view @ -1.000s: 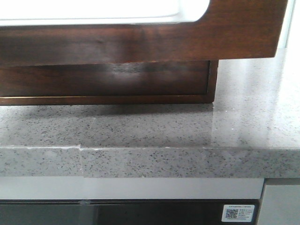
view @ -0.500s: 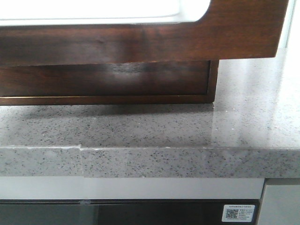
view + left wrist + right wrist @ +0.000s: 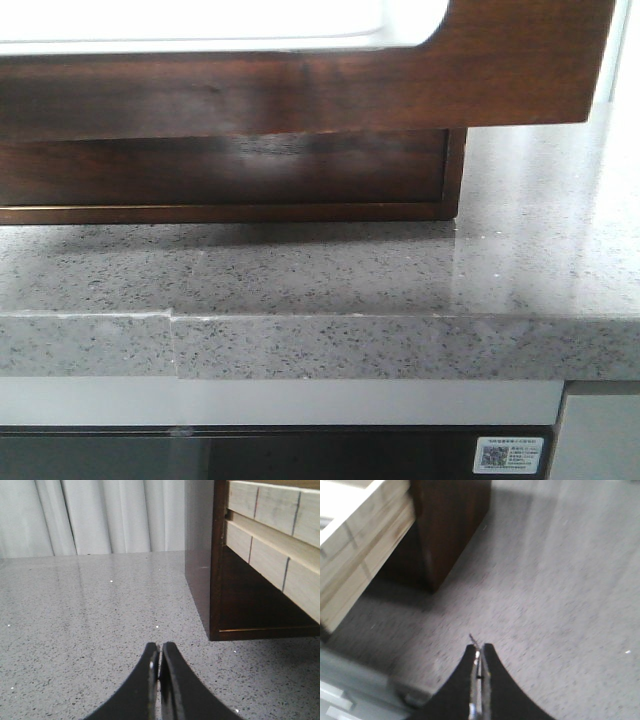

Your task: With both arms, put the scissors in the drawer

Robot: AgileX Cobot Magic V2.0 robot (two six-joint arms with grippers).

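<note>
Fingers of both arms are pressed together, holding nothing. Largest first: the speckled grey counter (image 3: 330,280) carries the dark wooden cabinet (image 3: 200,565), whose drawer (image 3: 300,95) stands pulled out toward the robot. From the left fingers (image 3: 159,662) the cabinet lies at two o'clock; from the right fingers (image 3: 479,660) at eleven o'clock, blurred. Neither arm looks clearly nearer. No scissors show anywhere.

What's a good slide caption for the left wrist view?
Shut left gripper hovering over speckled countertop beside the dark wood cabinet.
</note>
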